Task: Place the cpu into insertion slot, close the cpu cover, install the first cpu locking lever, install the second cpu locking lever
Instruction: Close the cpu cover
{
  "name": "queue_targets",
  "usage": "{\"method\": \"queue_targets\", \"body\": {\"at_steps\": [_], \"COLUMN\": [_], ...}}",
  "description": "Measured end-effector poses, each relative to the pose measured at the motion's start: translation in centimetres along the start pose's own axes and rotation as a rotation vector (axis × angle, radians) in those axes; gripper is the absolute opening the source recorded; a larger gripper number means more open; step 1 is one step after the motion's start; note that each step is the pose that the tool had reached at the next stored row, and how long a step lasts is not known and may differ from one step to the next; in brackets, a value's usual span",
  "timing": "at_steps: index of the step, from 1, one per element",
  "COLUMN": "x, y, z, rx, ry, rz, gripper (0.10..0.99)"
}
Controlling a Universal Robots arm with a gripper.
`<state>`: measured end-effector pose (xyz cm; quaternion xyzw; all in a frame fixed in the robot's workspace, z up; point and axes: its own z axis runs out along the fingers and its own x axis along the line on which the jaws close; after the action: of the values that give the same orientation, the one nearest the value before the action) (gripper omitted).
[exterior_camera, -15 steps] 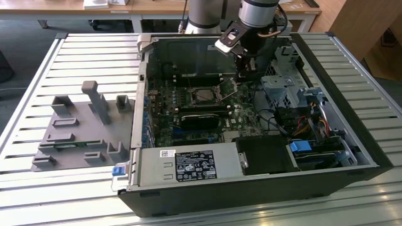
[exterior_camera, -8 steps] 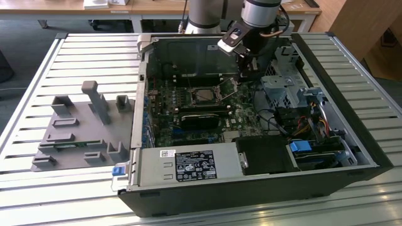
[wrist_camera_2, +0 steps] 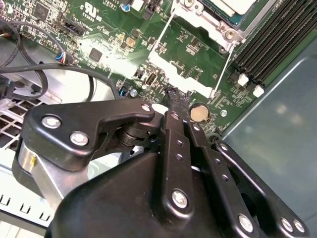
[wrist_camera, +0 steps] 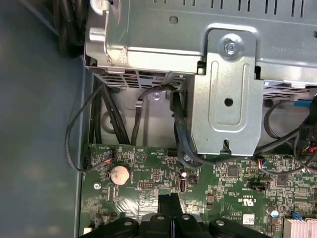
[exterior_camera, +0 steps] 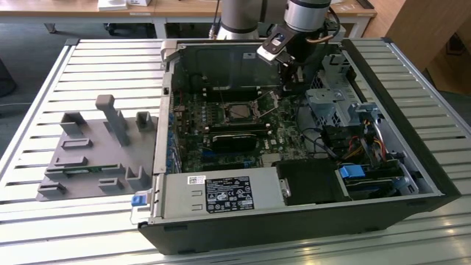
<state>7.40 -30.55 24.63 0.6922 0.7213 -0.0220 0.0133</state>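
The cpu (exterior_camera: 239, 112) lies flat in the insertion slot (exterior_camera: 223, 113) in the middle of the motherboard; its silver-beige top (wrist_camera_2: 237, 6) shows in the second wrist view. The cpu cover (wrist_camera_2: 174, 74), a thin silvery frame, stands swung open from the socket, and the green board shows through its window. In the exterior view the cover (exterior_camera: 271, 105) leans towards the gripper. My gripper (wrist_camera_2: 173, 95) is shut, its black fingertips pressed together right at the cover's free edge. Nothing shows between the fingers. Low over the board, the closed tips (wrist_camera: 171, 199) point straight down. From the exterior view the gripper (exterior_camera: 288, 87) hangs just beyond the socket.
A silver coin cell (wrist_camera_2: 199, 113) (wrist_camera: 119, 174) sits on the board beside the fingertips. The grey drive cage (wrist_camera: 228, 89) and black cables (wrist_camera: 177, 124) stand close ahead. Memory slots (wrist_camera_2: 270, 44) flank the socket. A grey fixture plate (exterior_camera: 88, 154) lies outside the case at the exterior view's left.
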Motion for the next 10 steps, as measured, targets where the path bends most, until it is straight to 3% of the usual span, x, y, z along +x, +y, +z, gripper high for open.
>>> {"method": "queue_targets", "body": {"at_steps": [10], "x": [0.13], "y": [0.33], "z": [0.72], "rx": [0.003], "ry": [-0.0035], "rz": [0.000], "gripper": [0.106]}}
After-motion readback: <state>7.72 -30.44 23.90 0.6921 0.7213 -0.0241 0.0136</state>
